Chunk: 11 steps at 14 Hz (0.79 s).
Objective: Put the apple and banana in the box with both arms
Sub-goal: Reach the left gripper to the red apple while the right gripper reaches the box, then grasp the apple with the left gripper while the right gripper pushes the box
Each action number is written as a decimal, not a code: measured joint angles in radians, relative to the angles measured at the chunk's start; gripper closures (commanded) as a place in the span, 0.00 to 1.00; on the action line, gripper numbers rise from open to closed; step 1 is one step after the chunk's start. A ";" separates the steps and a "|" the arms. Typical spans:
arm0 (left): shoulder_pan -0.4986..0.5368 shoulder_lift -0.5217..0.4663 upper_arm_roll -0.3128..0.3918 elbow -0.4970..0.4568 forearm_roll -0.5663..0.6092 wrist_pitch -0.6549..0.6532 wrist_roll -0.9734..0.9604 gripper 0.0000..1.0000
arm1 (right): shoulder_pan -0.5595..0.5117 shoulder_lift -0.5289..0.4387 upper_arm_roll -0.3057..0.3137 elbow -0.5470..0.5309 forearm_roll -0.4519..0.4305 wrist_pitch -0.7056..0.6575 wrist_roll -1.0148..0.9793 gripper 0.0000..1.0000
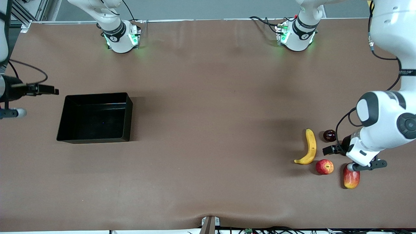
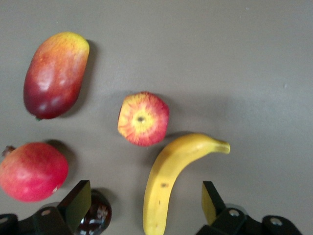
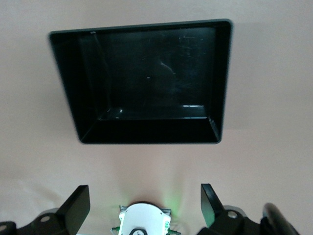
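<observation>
The small round red-and-yellow apple (image 2: 143,119) and the long curved yellow banana (image 2: 171,179) lie just beside each other at the left arm's end of the brown tabletop (image 1: 208,130). The shallow black plastic box (image 1: 96,117) sits well apart, empty, at the right arm's end.

The left hand (image 2: 144,208) hangs over the fruit, wide open and empty. It should probably centre on the banana's middle, clear of the apple, then drop straight.

The right hand (image 3: 144,208), also open and empty, waits beside the box.

Count: one apple, one banana, one box, plus one mango (image 2: 55,74), one pinkish-red round fruit (image 2: 30,171) and one dark glossy fruit (image 2: 97,215).

The yellow banana (image 1: 310,147), red apple (image 1: 324,166) with yellowish streaks, red-and-yellow mango (image 1: 351,178) and dark glossy fruit (image 1: 329,135) are lying on the brown bench (image 1: 208,130), the box (image 1: 95,117) showing black.
</observation>
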 measured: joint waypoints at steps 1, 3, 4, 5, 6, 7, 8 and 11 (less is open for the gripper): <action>0.000 0.026 0.002 0.025 0.000 0.002 0.000 0.00 | -0.031 0.037 -0.001 0.005 0.000 0.041 -0.032 0.00; 0.001 0.078 0.012 0.071 0.012 0.012 0.000 0.00 | -0.077 0.099 -0.004 0.002 -0.001 0.125 -0.104 0.00; 0.001 0.103 0.015 0.088 0.023 0.031 0.000 0.00 | -0.088 0.123 -0.004 -0.006 -0.003 0.165 -0.117 0.00; 0.001 0.125 0.015 0.098 0.029 0.055 0.000 0.00 | -0.095 0.138 -0.004 -0.023 -0.004 0.213 -0.122 0.00; 0.000 0.144 0.015 0.103 0.031 0.080 0.000 0.00 | -0.098 0.148 -0.004 -0.045 -0.006 0.261 -0.124 0.00; 0.000 0.162 0.015 0.105 0.032 0.106 0.000 0.00 | -0.102 0.153 -0.004 -0.072 -0.006 0.305 -0.125 0.00; 0.000 0.178 0.015 0.106 0.032 0.131 0.000 0.00 | -0.107 0.156 -0.004 -0.104 -0.007 0.351 -0.128 0.00; 0.001 0.217 0.017 0.108 0.032 0.176 0.000 0.01 | -0.120 0.160 -0.004 -0.203 -0.007 0.506 -0.171 0.12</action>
